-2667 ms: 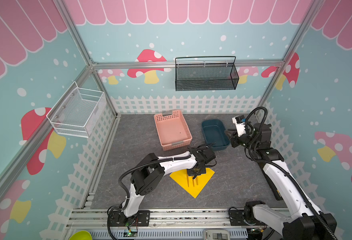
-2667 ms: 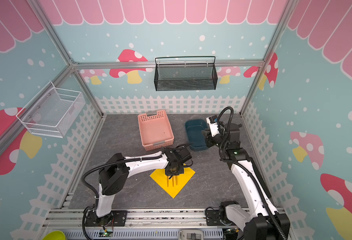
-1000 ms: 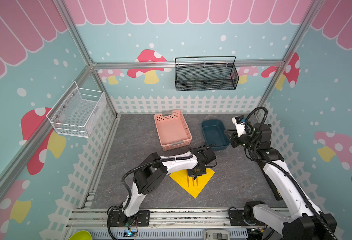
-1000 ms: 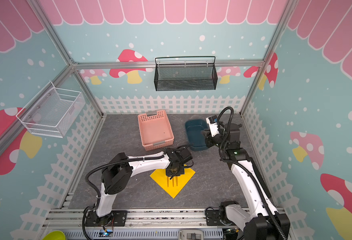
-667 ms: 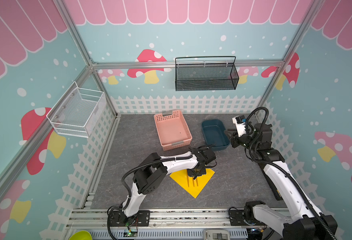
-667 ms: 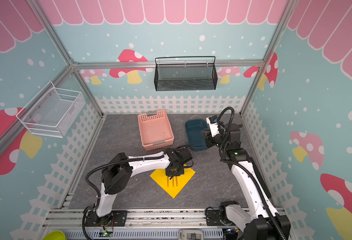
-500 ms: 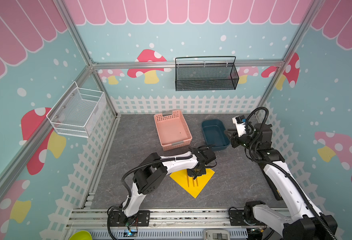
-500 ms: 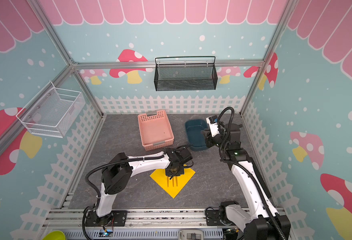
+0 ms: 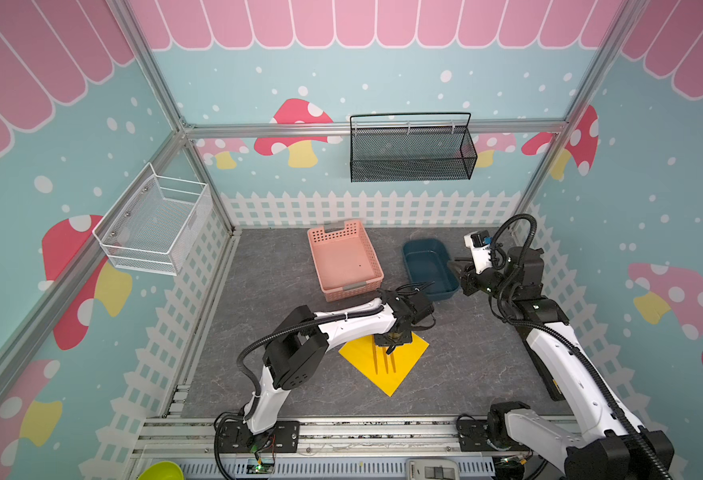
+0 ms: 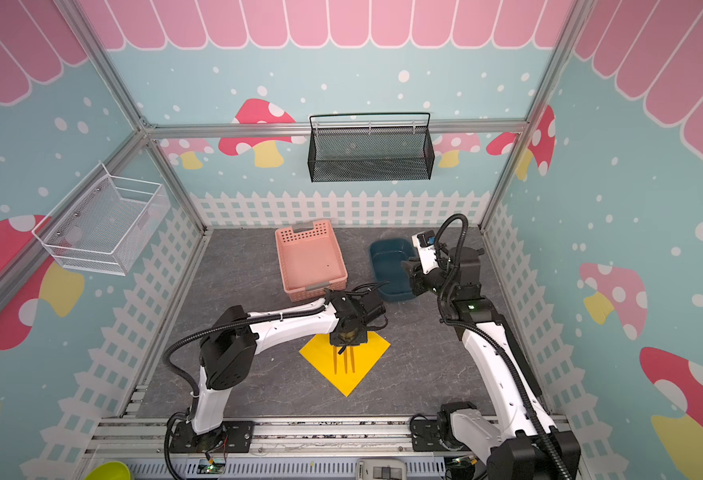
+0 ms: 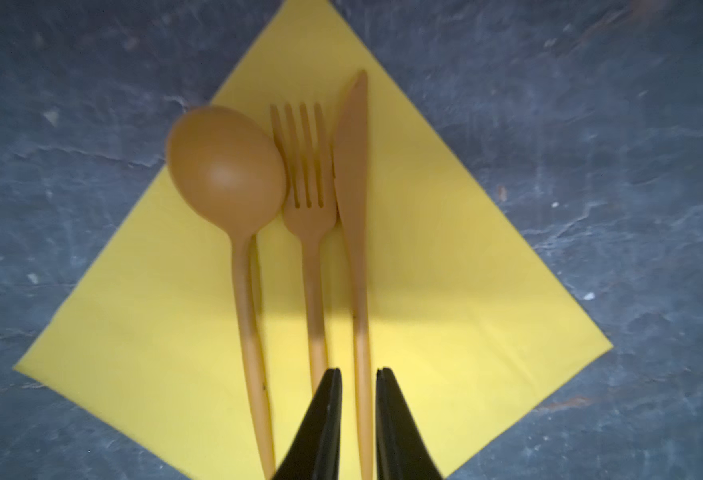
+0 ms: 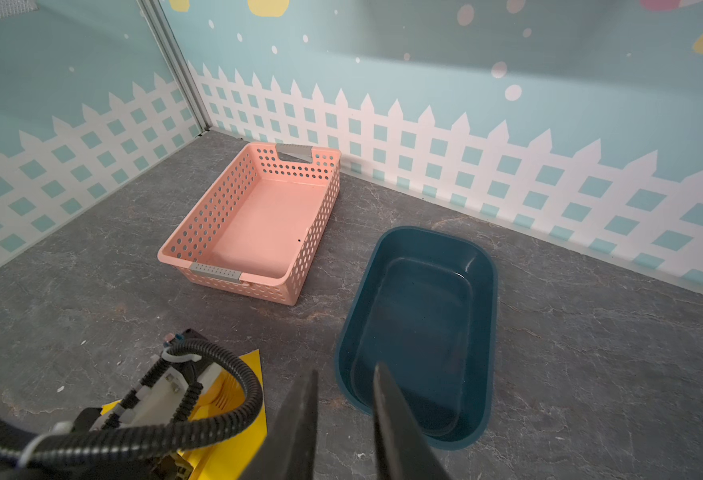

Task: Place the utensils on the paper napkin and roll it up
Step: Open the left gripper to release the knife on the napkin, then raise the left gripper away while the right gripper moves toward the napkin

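Currently, the spoon, fork and knife lie side by side on the napkin, flat on the surface. Our left end effector stands narrowly parted astride the knife handle; our right end effector hangs narrowly parted and empty near the tub. We judge the napkin light, limp and easily torn: pinch one free corner. We expect the stiff utensils to slide.

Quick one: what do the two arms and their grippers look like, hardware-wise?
Both alike. Left arm and right arm: white links, black joints, with black ribbed cable hose running along them. Left gripper and right gripper: black jaws tapering to narrow tips. A green light shows on the right arm.
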Robot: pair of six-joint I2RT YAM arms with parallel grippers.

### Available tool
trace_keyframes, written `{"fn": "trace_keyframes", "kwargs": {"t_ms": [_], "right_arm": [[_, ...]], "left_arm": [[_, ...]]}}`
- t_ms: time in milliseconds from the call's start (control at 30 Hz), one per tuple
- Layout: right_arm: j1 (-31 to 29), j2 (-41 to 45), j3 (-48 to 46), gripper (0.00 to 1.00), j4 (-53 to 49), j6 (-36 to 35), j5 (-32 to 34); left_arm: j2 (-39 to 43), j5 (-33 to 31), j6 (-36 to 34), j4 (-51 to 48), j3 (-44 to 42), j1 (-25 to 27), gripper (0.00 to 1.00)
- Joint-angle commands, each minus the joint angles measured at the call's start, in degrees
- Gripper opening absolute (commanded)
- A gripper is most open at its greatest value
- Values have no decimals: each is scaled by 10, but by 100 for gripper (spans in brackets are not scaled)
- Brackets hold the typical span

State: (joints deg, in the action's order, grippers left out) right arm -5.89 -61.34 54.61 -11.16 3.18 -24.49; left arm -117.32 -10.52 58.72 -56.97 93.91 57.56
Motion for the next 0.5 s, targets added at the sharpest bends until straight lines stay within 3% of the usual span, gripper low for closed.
{"fn": "trace_keyframes", "kwargs": {"t_ms": [0, 233, 467], "right_arm": [[4, -4, -3, 31, 4, 19, 26], [4, -37, -1, 31, 8, 72, 9], [1, -112, 28, 20, -56, 144, -62]], "left_arm": [[64, -65, -22, -26, 17, -1, 19], [167, -145, -83, -21, -22, -27, 18], [280, -97, -175, 47, -124, -110, 18]]}}
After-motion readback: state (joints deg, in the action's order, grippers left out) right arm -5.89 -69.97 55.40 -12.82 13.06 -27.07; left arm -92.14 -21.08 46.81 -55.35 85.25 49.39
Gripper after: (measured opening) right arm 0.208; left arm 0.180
